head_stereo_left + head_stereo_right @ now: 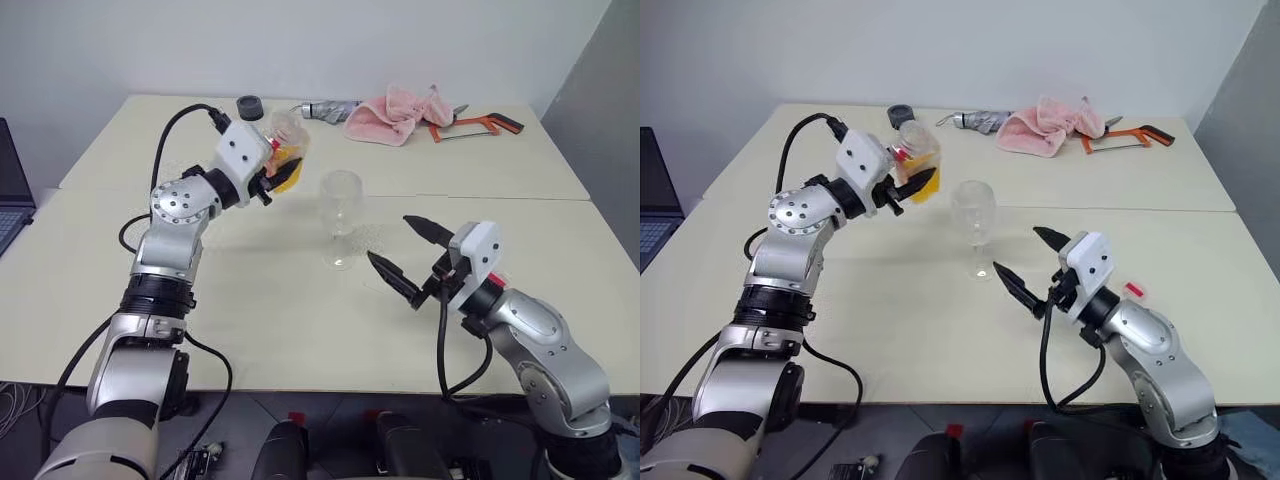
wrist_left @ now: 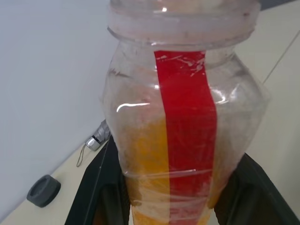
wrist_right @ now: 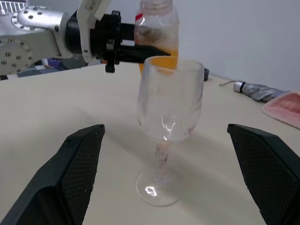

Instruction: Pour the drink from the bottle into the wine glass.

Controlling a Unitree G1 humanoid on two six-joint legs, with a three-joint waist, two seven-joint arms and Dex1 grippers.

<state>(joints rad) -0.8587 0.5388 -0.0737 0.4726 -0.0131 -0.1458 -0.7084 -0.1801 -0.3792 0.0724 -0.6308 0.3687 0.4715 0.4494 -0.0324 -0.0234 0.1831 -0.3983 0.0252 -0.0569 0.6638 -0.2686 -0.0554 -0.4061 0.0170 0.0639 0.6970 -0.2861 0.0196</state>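
left gripper (image 1: 283,176) clamped on bottle (image 1: 284,147), held in air just left of wine glass (image 1: 340,218), uncapped mouth up. drink (image 2: 145,154) fills lower half; bottle base visible below fingers. glass upright on table (image 1: 250,300), looks empty. right gripper (image 1: 409,255) wide open near glass foot, holding nothing. dark cap (image 2: 43,191) on table behind; pink cloth (image 1: 395,113) covers part of red-handled tool.

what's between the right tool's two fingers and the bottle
The wine glass stands between the open right tool and the bottle in the left tool; the right wrist view shows it.
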